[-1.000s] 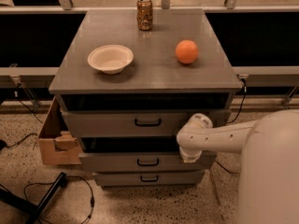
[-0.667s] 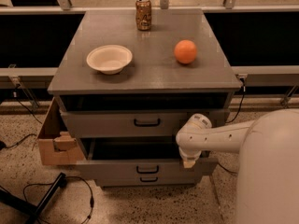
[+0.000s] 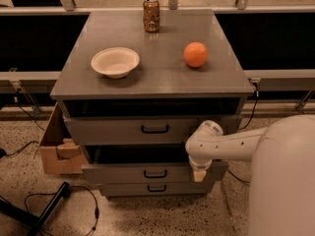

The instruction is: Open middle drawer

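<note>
The grey cabinet has three drawers. The middle drawer is pulled partly out, with a dark gap above its flat front and a small black loop handle at its centre. My gripper hangs from the white arm and sits against the right part of the middle drawer's front, to the right of the handle. The top drawer stands slightly out. The bottom drawer is shut.
On the cabinet top are a white bowl, an orange and a soda can. A cardboard box stands on the floor at the cabinet's left. Black cables lie at the front left. My white body fills the right.
The middle drawer's front is about as far out of the cabinet as before, and the dark gap above it is about the same. My gripper and arm have stayed about where they were.
</note>
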`<action>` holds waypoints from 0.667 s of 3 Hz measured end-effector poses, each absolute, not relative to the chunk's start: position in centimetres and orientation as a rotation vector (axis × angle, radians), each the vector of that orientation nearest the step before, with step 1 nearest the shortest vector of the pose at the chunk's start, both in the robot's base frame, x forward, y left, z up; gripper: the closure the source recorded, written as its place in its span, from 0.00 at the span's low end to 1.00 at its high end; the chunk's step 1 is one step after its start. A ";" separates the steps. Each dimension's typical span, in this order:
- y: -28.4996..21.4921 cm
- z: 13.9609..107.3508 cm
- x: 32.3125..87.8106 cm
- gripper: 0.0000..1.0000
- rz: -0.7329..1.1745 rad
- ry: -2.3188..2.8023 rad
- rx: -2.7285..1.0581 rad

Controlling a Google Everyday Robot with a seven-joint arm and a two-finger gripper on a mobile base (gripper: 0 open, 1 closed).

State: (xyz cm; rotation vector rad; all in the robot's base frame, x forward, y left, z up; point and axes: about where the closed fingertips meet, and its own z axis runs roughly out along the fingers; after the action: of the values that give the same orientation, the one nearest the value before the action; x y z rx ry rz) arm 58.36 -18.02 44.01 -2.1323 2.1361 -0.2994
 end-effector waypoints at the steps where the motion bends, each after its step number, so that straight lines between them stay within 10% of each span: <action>1: -18.0 43.9 58.3 0.00 -0.298 2.137 -2.134; 2: -18.0 43.9 58.3 0.00 -0.298 2.137 -2.134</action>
State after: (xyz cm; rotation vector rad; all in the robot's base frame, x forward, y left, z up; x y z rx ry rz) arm 58.28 -18.04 43.89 -2.1338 2.1374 -0.2976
